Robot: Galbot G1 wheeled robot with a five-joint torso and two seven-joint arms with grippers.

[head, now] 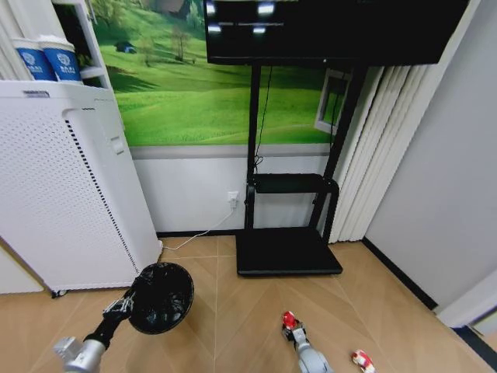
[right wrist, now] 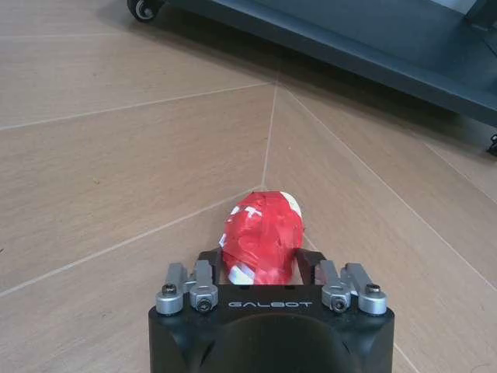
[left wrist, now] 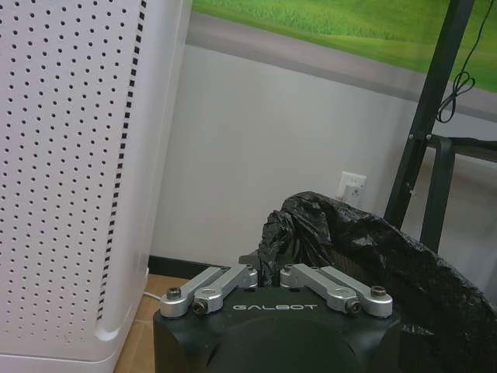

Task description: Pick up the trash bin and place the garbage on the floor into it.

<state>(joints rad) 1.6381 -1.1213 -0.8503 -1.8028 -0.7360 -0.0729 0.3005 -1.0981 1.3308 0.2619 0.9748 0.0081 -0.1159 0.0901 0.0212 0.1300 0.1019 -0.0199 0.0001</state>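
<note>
The left tool (head: 123, 305) pinches the bag-lined rim of the trash bin (head: 159, 297), held off the floor (head: 233, 311) beside the white appliance (head: 70, 186), ready to receive litter; the right tool (right wrist: 264, 264) grips a red-and-white wrapper (right wrist: 262, 237) low over the floor.

Bare floor (head: 233, 311) between bin (head: 159, 295) and stand (head: 287, 252)
</note>
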